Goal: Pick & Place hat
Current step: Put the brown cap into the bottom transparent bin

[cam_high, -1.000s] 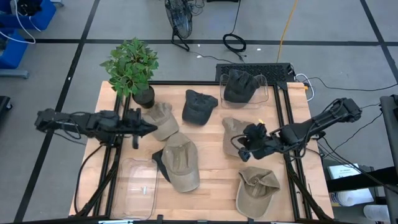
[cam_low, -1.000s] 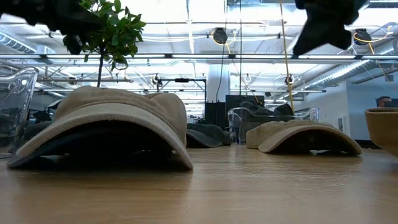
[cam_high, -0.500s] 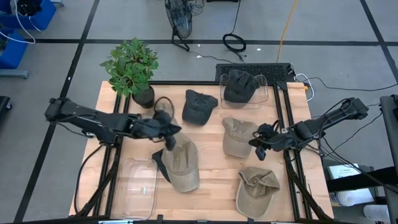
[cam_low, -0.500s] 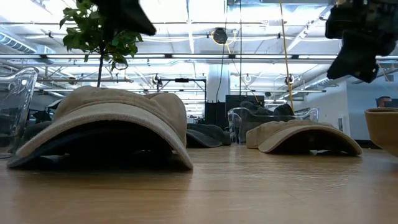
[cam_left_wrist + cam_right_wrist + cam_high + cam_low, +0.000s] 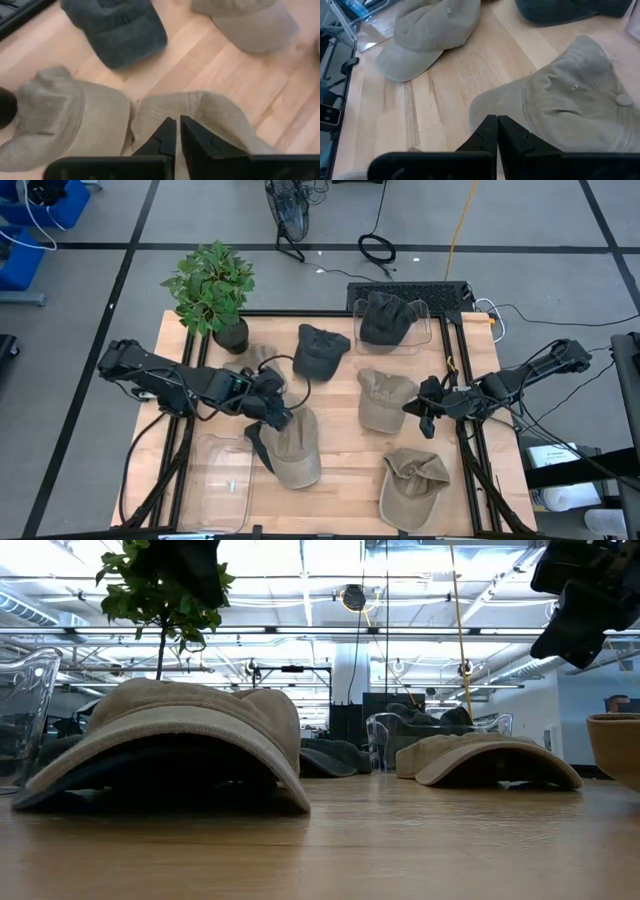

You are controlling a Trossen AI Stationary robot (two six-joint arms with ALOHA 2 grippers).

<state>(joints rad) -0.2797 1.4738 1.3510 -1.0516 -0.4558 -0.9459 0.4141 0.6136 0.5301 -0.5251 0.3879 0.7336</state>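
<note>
Several hats lie on the wooden table (image 5: pixel 340 470). My left gripper (image 5: pixel 278 416) (image 5: pixel 178 135) hangs over the crown end of a tan hat (image 5: pixel 292 448) (image 5: pixel 220 117), fingers slanting down, shut to a thin slit and touching nothing. Beside it lie another tan hat (image 5: pixel 258 363) (image 5: pixel 65 115) and a dark hat (image 5: pixel 320 350) (image 5: pixel 115 27). My right gripper (image 5: pixel 412 410) (image 5: pixel 497 131) is shut, in the air near the table's right edge, beside a third tan hat (image 5: pixel 380 398) (image 5: pixel 570 100). In the low view both grippers (image 5: pixel 185 570) (image 5: pixel 585 600) hang well above the hats.
A potted plant (image 5: pixel 212 290) stands at the far left corner. A clear bin (image 5: pixel 222 480) sits at the near left. A second clear bin (image 5: pixel 430 325) at the far right holds a dark hat (image 5: pixel 385 318). An upturned tan hat (image 5: pixel 412 485) lies near the front right.
My left arm has swung out from the table's left edge toward the middle and tipped its gripper downward over the tan hat. My right gripper has drawn back toward the table's right edge, off the third tan hat. No hat has moved.
</note>
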